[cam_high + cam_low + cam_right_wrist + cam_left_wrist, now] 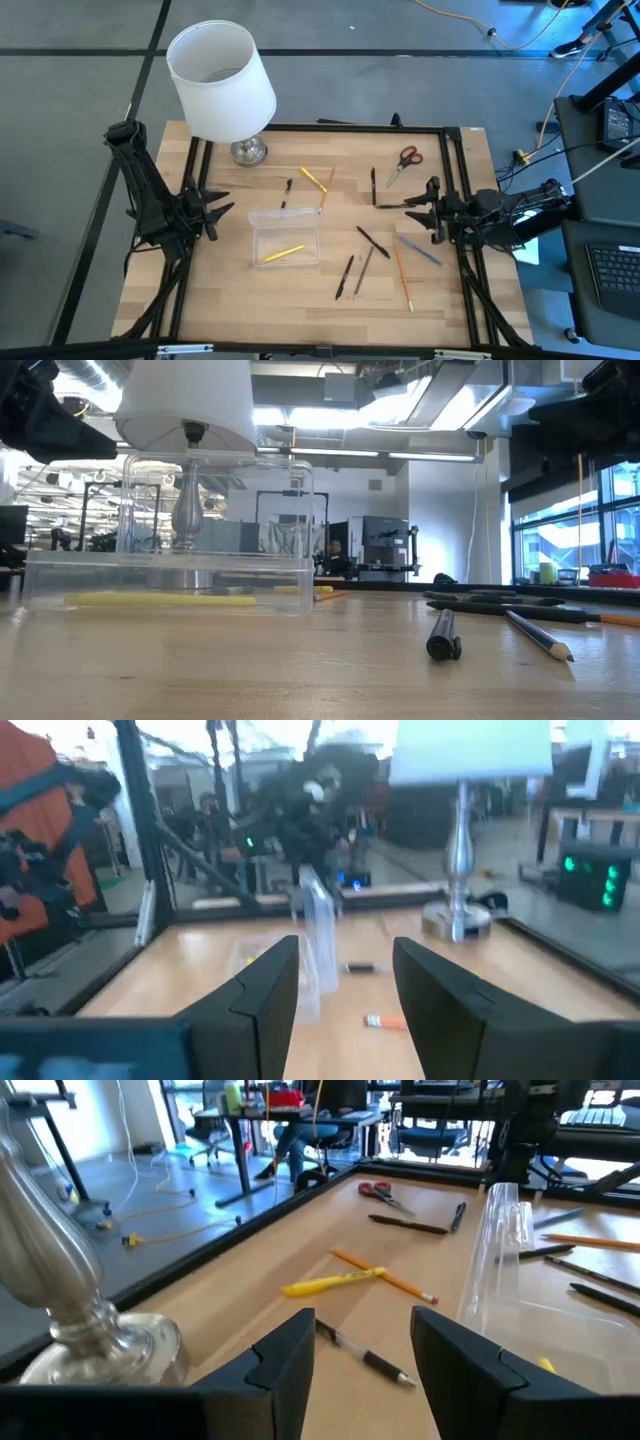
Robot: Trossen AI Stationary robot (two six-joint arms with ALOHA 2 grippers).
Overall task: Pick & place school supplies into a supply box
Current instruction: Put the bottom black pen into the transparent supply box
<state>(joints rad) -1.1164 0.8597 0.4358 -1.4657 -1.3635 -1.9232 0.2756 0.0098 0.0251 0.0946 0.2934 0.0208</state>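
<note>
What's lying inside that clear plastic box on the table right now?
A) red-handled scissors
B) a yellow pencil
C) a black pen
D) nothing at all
B: the high view shows a single yellow pencil lying inside the clear box, while the red-handled scissors sit far off near the table's back edge.

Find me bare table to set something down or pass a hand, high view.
Free: the front-left corner, below the left gripper and left of the supply box; also the front edge strip below the box. Crowded: the right half, where pens and pencils scatter between the box, the scissors and the right gripper. The lamp takes the back-left.
</note>
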